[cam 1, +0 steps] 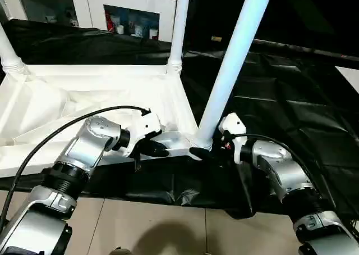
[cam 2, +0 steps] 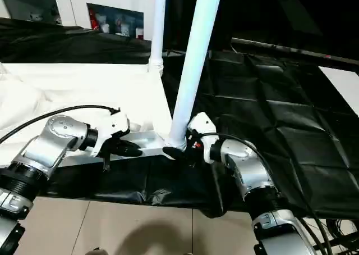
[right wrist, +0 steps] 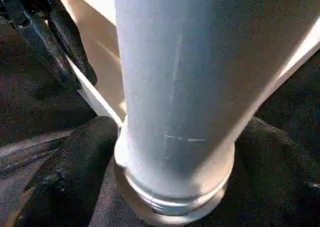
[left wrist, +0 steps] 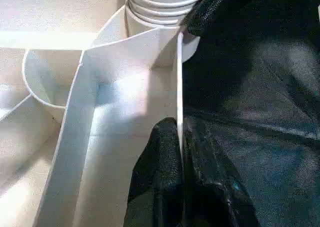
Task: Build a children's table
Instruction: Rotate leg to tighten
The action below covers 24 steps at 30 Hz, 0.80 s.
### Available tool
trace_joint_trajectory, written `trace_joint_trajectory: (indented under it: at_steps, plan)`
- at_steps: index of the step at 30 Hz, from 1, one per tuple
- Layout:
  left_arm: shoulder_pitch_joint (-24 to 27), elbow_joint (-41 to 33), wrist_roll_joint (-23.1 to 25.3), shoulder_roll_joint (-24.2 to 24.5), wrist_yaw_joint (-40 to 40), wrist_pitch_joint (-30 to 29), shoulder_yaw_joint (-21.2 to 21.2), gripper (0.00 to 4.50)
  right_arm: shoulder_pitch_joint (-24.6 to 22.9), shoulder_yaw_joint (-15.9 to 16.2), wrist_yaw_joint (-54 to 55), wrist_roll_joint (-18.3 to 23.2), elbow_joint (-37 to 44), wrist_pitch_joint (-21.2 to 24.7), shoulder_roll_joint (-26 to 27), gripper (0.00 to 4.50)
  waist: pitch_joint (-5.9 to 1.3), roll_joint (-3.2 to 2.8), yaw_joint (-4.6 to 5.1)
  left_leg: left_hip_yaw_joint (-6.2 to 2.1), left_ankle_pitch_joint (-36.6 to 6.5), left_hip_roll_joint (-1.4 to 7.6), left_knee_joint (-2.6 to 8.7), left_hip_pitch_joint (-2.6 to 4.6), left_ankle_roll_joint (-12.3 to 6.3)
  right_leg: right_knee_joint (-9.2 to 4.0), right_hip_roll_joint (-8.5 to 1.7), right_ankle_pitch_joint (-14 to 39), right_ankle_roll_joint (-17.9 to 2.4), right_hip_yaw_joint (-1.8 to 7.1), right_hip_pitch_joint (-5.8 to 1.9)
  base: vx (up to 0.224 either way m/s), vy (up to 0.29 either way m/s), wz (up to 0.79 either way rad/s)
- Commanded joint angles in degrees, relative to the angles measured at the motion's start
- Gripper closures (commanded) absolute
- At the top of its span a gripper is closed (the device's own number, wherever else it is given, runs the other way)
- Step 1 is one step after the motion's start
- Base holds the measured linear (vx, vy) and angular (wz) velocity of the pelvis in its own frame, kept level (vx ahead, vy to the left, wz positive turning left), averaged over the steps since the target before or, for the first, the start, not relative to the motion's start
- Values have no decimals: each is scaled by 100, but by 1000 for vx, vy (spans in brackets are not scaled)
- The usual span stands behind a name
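Covering the desk (cam 1: 291, 98), a black sheet carries the upturned tabletop (cam 1: 84, 98); white cabinets (cam 1: 134, 13) stand behind. Left fingers (left wrist: 170, 187) pinch the tabletop's near rim tight. Right fingers (right wrist: 75, 157), spread wide, flank the base of a leg (cam 1: 230, 69) standing in the near corner socket.
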<state>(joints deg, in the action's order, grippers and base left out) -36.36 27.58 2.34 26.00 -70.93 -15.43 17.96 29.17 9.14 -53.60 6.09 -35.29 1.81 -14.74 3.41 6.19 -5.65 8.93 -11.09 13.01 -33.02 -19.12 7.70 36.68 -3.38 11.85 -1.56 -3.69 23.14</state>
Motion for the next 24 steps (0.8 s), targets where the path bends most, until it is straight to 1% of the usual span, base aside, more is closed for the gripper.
trace_joint_trajectory:
  at_steps: [1, 3, 5, 8, 11, 14, 15, 16, 17, 20, 21, 22, 23, 24]
  plan:
    - [49, -228, -334, -148, -168, 26, -40, 450, 64, -22, 9, -21, -78, -49, -57, 86, -394, -70, -3, 93, -281, 2, 308, -58, -217, -357, -386, 47, -1239, 287, -392, 0, 0, 0]
    - [61, -233, -339, -134, -186, -1, -46, 450, 76, -26, 16, -29, -116, -74, -50, 99, -395, -70, -3, 95, -269, 4, 309, -54, -222, -356, -386, 50, -1248, 286, -387, 0, 0, 0]
    - [73, -236, -344, -131, -195, -14, -52, 450, 74, -37, 12, -17, -131, -78, -39, 123, -391, -67, -2, 94, -279, 2, 309, -59, -226, -360, -386, 82, -1237, 286, -390, 0, 0, 0]
    - [90, -251, -354, -128, -216, -47, -54, 450, 70, -64, -2, 10, -151, -78, -23, 135, -393, -62, -1, 94, -282, 5, 309, -56, -225, -360, -388, 99, -1222, 286, -389, 0, 0, 0]
    - [110, -273, -377, -125, -236, -77, -64, 450, 57, -89, -28, 52, -148, -58, -8, 164, -392, -68, 3, 93, -276, 6, 310, -57, -228, -358, -386, 85, -1231, 285, -386, 0, 0, 0]
    - [133, -299, -393, -115, -256, -108, -71, 450, 39, -125, -36, 110, -151, -36, 10, 174, -395, -72, 14, 92, -266, 5, 308, -58, -236, -355, -387, 53, -1252, 284, -389, 0, 0, 0]
    - [132, -297, -395, -118, -252, -110, -75, 450, 32, -155, -10, 136, -152, -20, 23, 174, -396, -92, 16, 92, -267, 5, 309, -55, -233, -352, -386, 38, -1259, 286, -386, 0, 0, 0]
    - [120, -277, -398, -138, -230, -108, -86, 450, 28, -191, 39, 158, -160, -6, 38, 176, -395, -79, 23, 92, -266, 4, 308, -58, -236, -355, -383, 18, -1263, 285, -389, 0, 0, 0]
    - [104, -247, -403, -179, -181, -105, -106, 450, 19, -243, 129, 176, -176, 1, 62, 176, -396, -87, 23, 92, -285, 4, 310, -56, -231, -357, -386, 32, -1265, 286, -390, 0, 0, 0]
    - [72, -189, -385, -250, -58, -94, -132, 450, 30, -291, 324, 141, -246, -48, 99, 176, -391, -87, 29, 90, -343, 6, 315, -55, -191, -367, -388, 148, -1247, 286, -386, 0, 0, 0]
    - [-33, 23, -295, -450, 359, -42, -209, 450, 96, -427, 920, 69, -481, -14, 233, 176, -391, -90, 31, 92, -339, 6, 315, -51, -178, -364, -385, 142, -1246, 287, -379, 0, 0, 0]
    - [-48, 53, -282, -477, 419, -41, -219, 450, 104, -445, 1002, 58, -512, -10, 252, 176, -385, -78, 46, 100, -353, -4, 315, -48, -134, -379, -381, 203, -1236, 292, -368, 0, 0, 0]
    - [-206, 363, -80, -715, 962, 12, -219, 450, 176, -628, 1813, 6, -781, 23, 480, 176, -387, -79, 45, 99, -362, -12, 316, -46, -72, -387, -383, 304, -1207, 294, -367, 0, 0, 0]
    - [-206, 363, -80, -715, 962, 12, -219, 450, 176, -628, 1813, 6, -781, 23, 480, 176, -387, -81, 47, 99, -379, -13, 317, -41, -48, -391, -386, 372, -1194, 294, -363, 0, 0, 0]
